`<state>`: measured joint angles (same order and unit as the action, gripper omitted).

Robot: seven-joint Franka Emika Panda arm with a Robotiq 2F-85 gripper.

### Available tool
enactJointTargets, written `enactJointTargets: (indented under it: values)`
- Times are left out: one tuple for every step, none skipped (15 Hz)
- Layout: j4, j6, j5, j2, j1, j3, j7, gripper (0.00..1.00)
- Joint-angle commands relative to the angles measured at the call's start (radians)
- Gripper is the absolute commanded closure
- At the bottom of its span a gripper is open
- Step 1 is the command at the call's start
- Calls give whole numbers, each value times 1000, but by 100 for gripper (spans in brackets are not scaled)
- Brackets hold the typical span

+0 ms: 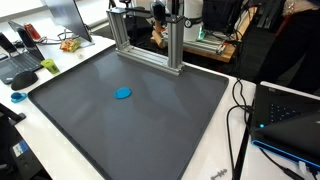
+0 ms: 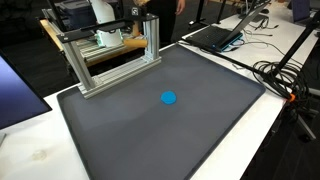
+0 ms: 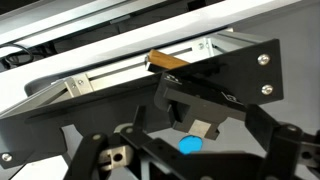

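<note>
Jaws: seen only in the wrist view; they are fully apart.
Blue disc (image 3: 188, 145): showing between the jaws' black links, flat on the dark mat (image 1: 160, 125).
Aluminium frame (image 3: 120, 78): beyond the jaws, apart from the disc.

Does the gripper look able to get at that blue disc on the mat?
Probably yes. The blue disc lies alone on the grey mat, apart from the metal frame, nothing over it; in the wrist view it shows right by the gripper.
</note>
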<state>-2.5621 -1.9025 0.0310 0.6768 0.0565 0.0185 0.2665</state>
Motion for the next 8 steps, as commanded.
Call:
enactJointTargets:
  values:
    - [34, 20, -6, 19, 20, -13, -27, 0]
    - [43, 12, -11, 13, 23, -14, -20, 0]
    - [48, -7, -11, 10, 23, -13, -20, 0]
    - [52, -20, -5, 4, 23, -10, -22, 0]
    - [60, -38, -1, -11, 21, -1, -18, 0]
    - [65, -59, -1, -23, 21, 6, -8, 0]
    - [67, -96, -6, -40, 18, 12, 0, 0]
    - [71, -137, -8, -67, 11, 20, 0, 0]
